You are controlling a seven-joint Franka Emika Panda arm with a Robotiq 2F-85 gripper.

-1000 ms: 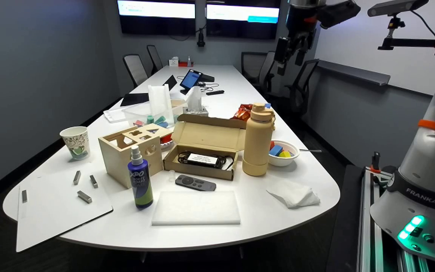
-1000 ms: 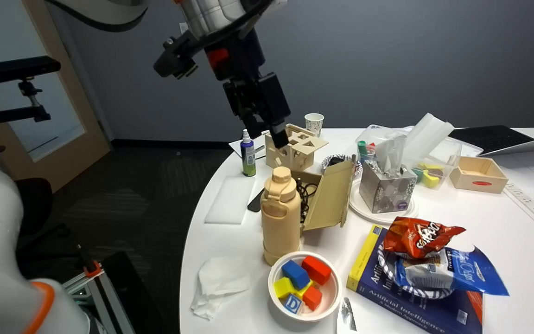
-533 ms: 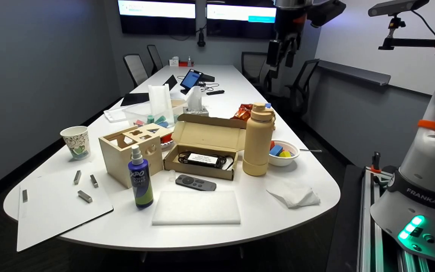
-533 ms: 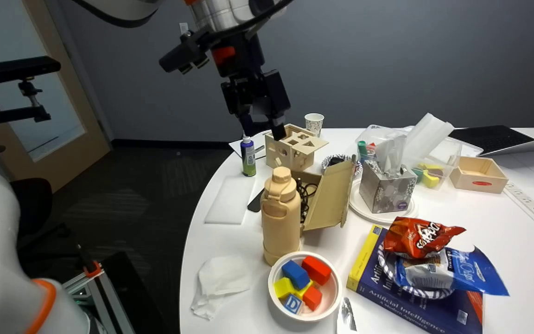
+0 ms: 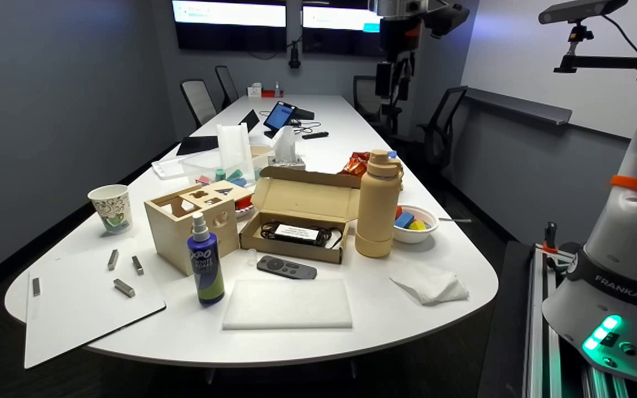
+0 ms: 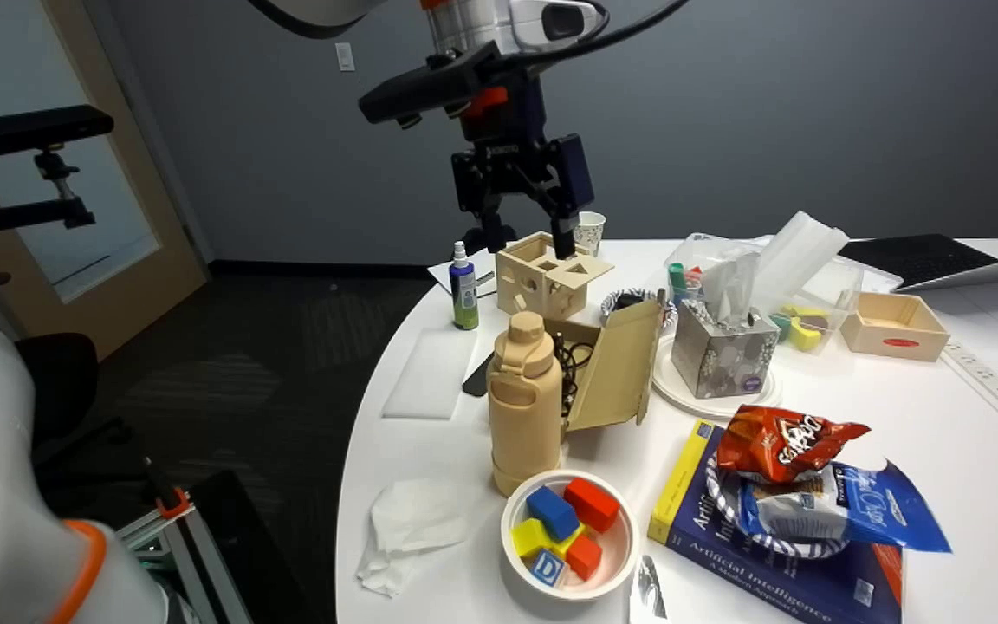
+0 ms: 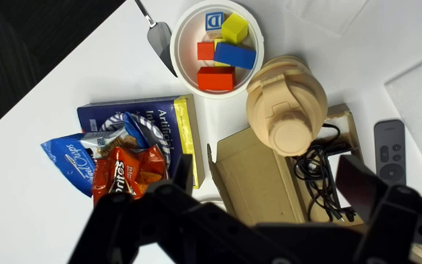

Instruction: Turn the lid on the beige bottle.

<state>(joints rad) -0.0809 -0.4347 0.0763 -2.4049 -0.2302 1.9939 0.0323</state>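
1. Since the earlier frame, the pincer (image 6: 528, 241) has swung toward the right of an exterior view and turned, while the beige bottle (image 5: 378, 213) has stayed put.
2. Seen in the wrist view, its fingers (image 7: 355, 187) are spread wide apart, and they have hold of nothing.
3. Hanging high over the counter (image 5: 390, 320), the pincer is well apart from the beige bottle and higher than its top.
4. That bottle stands upright, between a white bowl (image 6: 613, 555) and an open cardboard box (image 5: 304, 194).
5. Its lid (image 7: 291, 135), beige like the body, is on top.
6. Red, blue and yellow blocks (image 6: 553, 513) lie in the bowl, along with one printed with a D; whether bowl and bottle touch, I cannot tell.
7. Inside the box lies a coiled black cable (image 7: 315, 172).
8. Near the counter's rounded end are a remote (image 5: 286, 267), a white slab (image 5: 288, 304) and a crumpled napkin (image 5: 432, 283); a spray bottle (image 5: 206, 268) stands upright just beside the slab.
9. Beyond the bowl, a red chip bag (image 6: 783, 444) and a blue packet (image 6: 876, 503) lie on a striped plate (image 6: 776, 546), which rests on a blue book (image 6: 691, 520).
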